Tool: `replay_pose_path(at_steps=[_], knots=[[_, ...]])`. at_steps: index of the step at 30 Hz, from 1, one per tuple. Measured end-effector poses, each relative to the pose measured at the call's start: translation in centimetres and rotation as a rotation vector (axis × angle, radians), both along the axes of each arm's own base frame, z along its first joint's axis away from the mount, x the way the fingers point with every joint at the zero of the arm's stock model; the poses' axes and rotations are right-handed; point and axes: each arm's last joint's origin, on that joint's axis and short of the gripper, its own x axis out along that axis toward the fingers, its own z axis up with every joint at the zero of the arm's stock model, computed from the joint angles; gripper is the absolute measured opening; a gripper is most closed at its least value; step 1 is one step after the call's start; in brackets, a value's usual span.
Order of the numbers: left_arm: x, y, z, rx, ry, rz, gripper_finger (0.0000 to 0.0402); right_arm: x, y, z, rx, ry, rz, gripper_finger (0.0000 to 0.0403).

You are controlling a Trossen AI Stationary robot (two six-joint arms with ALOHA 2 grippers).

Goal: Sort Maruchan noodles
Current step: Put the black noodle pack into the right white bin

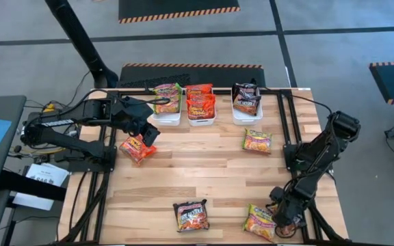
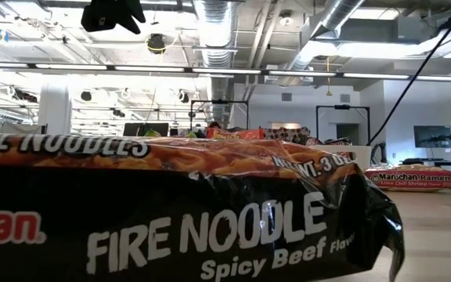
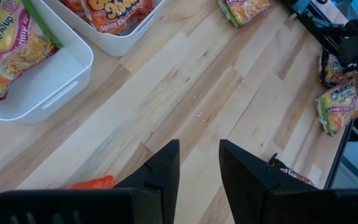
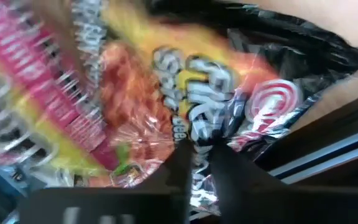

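Note:
Maruchan noodles packets lie on the wooden table: a red-orange one [image 1: 137, 147] at the left, a green-yellow one [image 1: 257, 141] at the right, a black one [image 1: 191, 215] at the near edge, and a green-yellow one [image 1: 260, 221] at the near right. My left gripper [image 3: 199, 168] hovers open over bare wood just beside the red-orange packet [image 3: 92, 183]. My right gripper [image 1: 287, 223] points down at the near right corner. There it is closing on a black-and-orange packet [image 4: 247, 93] that lies beside the green-yellow one [image 4: 55, 106]. My right gripper is about to pinch the glossy film of the black-and-orange packet [image 4: 197, 127] between its two fingers, which stand almost together. It comes from above, pointing steeply down. Which edge of the packet it is closing on I cannot tell, nor whether the packet is off the table.
Three white bins stand along the far edge: the left [image 1: 167, 117] holds green-yellow packets, the middle [image 1: 201, 120] red-orange, the right [image 1: 246, 116] black ones. Black frame rails [image 1: 287, 137] run along the table's sides. In the low view the black packet [image 2: 210, 227] fills the foreground.

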Motion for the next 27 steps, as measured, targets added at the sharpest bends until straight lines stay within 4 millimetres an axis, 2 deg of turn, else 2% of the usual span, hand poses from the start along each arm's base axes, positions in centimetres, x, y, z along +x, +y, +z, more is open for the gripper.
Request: replay_pose_path(at_steps=[3,5,10,15,27], knots=[[0.0,0.0,0.0,0.000,0.000,0.000,0.0098,0.2,-0.2,0.0,-0.005,0.007,-0.015,0.0026],[0.0,0.0,0.0,0.000,0.001,0.000,0.0098,0.3,-0.3,0.1,0.000,0.007,-0.022,0.0009],[0.0,0.0,0.0,0.027,0.010,-0.027,0.0098,0.4,-0.8,0.8,-0.067,0.012,-0.047,0.0006],[0.0,0.0,0.0,0.048,0.016,-0.046,0.0098,0.7,-1.3,2.7,-0.173,0.047,-0.086,0.0004],[0.0,0.0,0.0,0.085,0.024,-0.081,0.0098,3.1,-2.0,6.9,-0.235,0.007,-0.170,0.0003]])
